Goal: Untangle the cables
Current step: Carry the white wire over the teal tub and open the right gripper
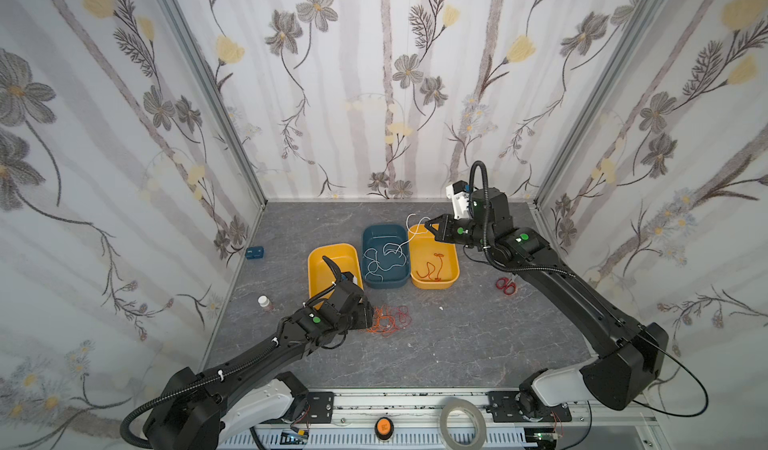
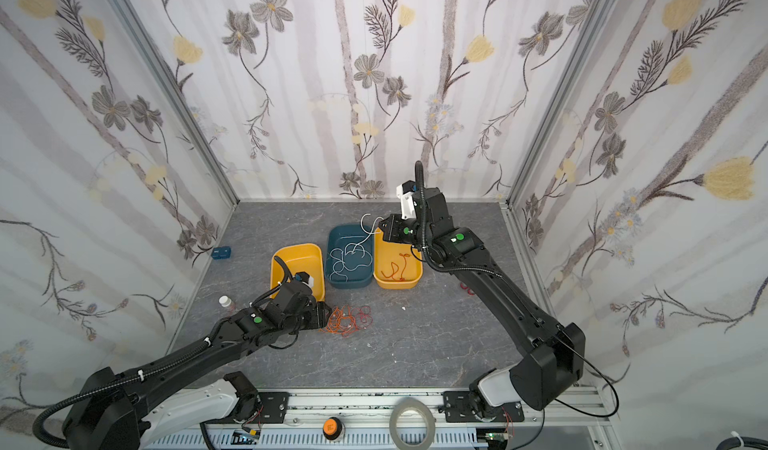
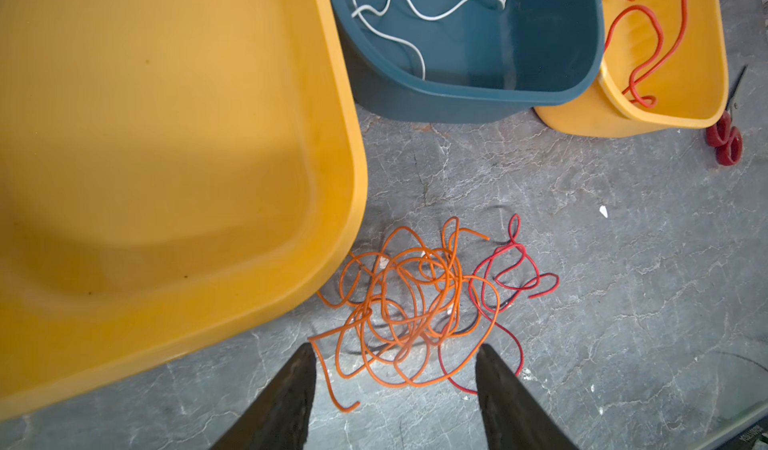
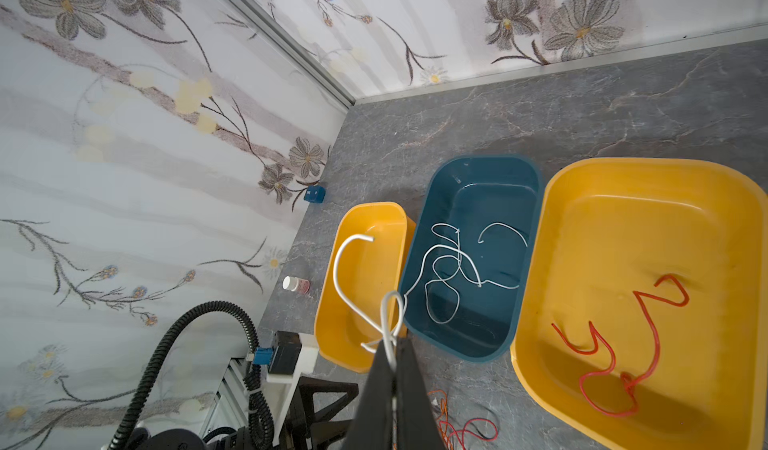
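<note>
Done: a white cable lies mostly coiled in the blue tray, and a red cable sits alone in the right yellow tray.
Left to do: the orange cable and a second red strand lie knotted together on the desk, at about 5 o'clock from the left yellow tray, which holds nothing. I judge the job roughly half done.
Right claw: clenched on the free end of the white cable, raised over the far rims of the blue and right yellow trays. In both top views the strand drops from it toward 8 o'clock into the blue tray.
Left claw: released, jaws spread, gripping nothing. It is poised low over the near edge of the orange tangle; whether it touches a strand I cannot tell.
Left arm: reaching forward and low toward 1 o'clock, wrist tipped down.
Right arm: stretched long toward 11 o'clock, wrist lifted clear of the trays.
</note>
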